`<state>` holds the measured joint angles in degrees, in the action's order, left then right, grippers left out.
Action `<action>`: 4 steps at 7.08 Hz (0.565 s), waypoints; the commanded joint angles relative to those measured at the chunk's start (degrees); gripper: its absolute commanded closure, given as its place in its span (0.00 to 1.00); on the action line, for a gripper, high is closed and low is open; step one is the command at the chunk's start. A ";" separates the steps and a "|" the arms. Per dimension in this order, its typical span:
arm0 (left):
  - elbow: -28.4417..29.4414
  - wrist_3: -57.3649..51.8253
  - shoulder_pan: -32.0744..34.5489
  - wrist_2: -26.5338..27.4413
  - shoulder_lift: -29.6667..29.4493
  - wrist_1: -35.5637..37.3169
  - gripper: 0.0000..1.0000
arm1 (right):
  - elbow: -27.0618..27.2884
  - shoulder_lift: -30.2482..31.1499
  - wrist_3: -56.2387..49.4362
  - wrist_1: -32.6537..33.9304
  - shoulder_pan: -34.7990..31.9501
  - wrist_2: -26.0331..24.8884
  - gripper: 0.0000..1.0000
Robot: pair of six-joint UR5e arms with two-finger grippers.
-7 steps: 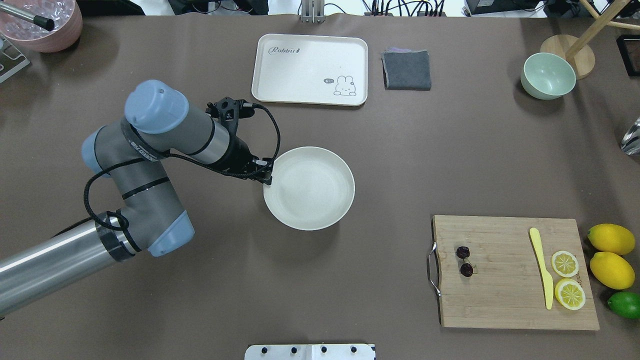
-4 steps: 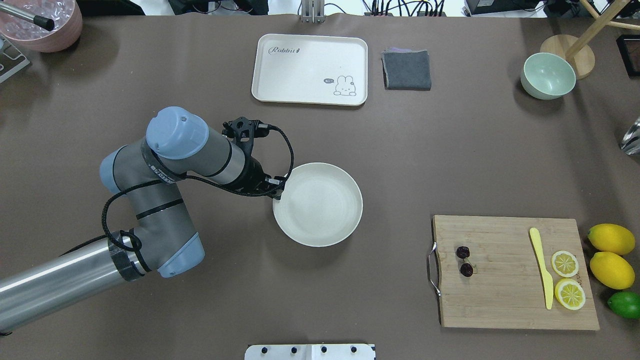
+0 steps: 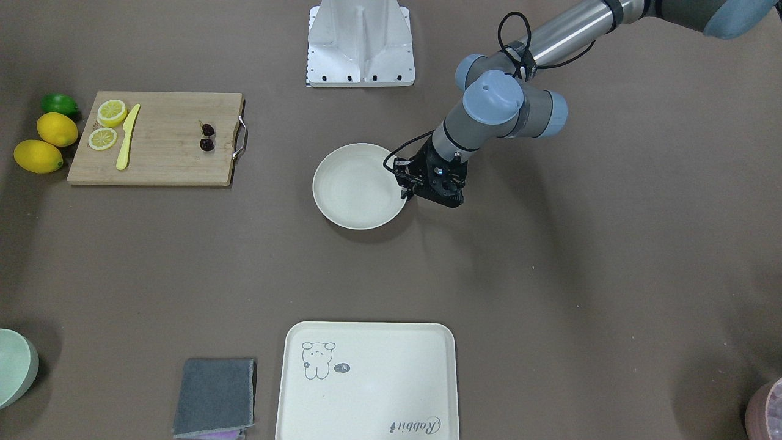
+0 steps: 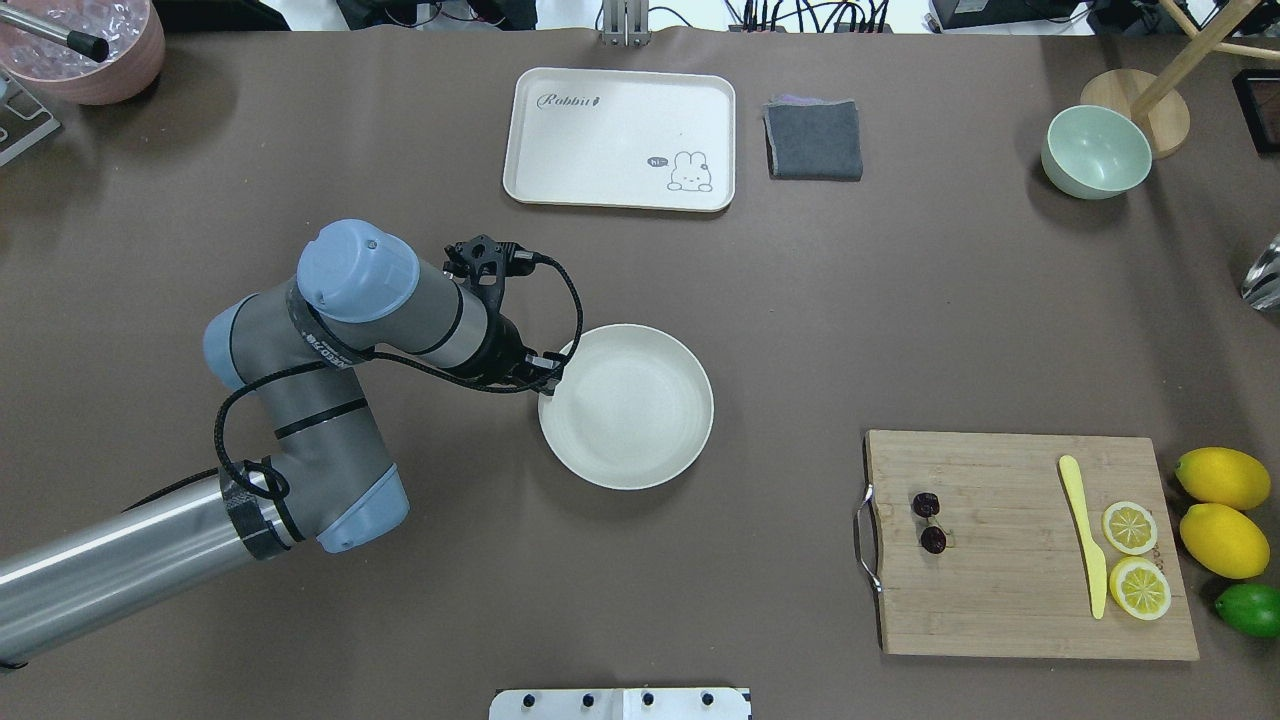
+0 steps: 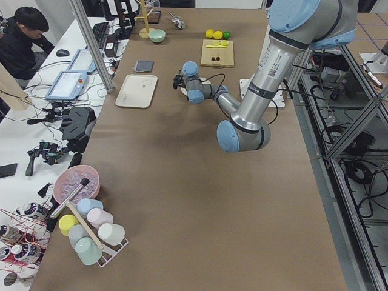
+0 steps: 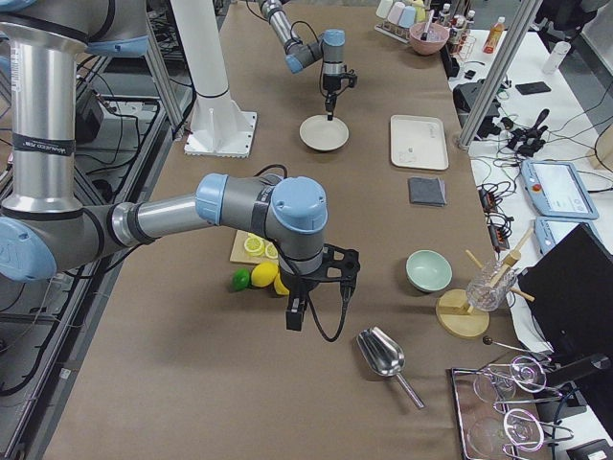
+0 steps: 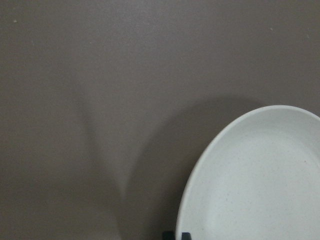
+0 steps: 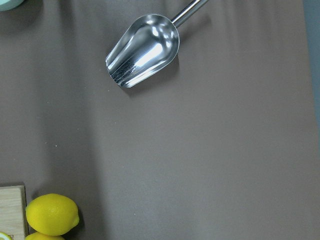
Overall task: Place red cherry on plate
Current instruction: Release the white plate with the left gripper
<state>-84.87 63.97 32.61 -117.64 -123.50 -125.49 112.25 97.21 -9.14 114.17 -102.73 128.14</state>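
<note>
The red cherry [image 4: 929, 521], two tiny dark fruits, lies near the handle end of the wooden cutting board [image 4: 1010, 600], also seen in the front view as the cherry [image 3: 208, 137]. The cream plate [image 4: 640, 440] sits mid-table. My left gripper [image 4: 546, 385] is at the plate's left rim, shut on it; its fingertips [image 7: 178, 235] just show at the rim of the plate [image 7: 260, 180]. My right gripper [image 6: 297, 314] hangs over the table's right end, far from the cherry; whether it is open or shut I cannot tell.
On the board lie a yellow knife [image 4: 1085, 535] and two lemon slices [image 4: 1130, 527]; lemons [image 4: 1222, 478] and a lime [image 4: 1250, 609] sit beside it. A rabbit tray [image 4: 620, 138], grey cloth [image 4: 813, 139] and green bowl [image 4: 1096, 152] stand at the back. A metal scoop [image 8: 142, 50] lies below my right wrist.
My left arm has pulled the plate toward the near side and a little right across the table; since 0.6 s ago it has shifted only slightly left. The cherry has not moved.
</note>
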 commanded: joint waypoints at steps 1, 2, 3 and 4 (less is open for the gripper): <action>0.32 -1.38 0.09 0.04 -0.07 -0.02 0.45 | 0.33 0.35 -0.09 -0.09 -0.45 0.00 0.00; 0.23 -1.57 0.26 0.04 0.01 -0.11 0.09 | 0.42 0.44 -0.09 0.00 -0.63 0.00 0.00; -1.60 -1.48 2.44 -1.96 0.80 0.07 0.02 | 0.51 0.26 -0.09 0.09 -0.81 0.00 0.00; -5.10 -1.57 6.72 -9.21 4.37 0.15 0.02 | 0.51 -0.09 -0.09 0.09 -0.90 0.09 0.00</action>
<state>-86.80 62.50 35.47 -120.85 -122.05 -125.44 112.71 97.42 -9.23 114.22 -103.47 128.16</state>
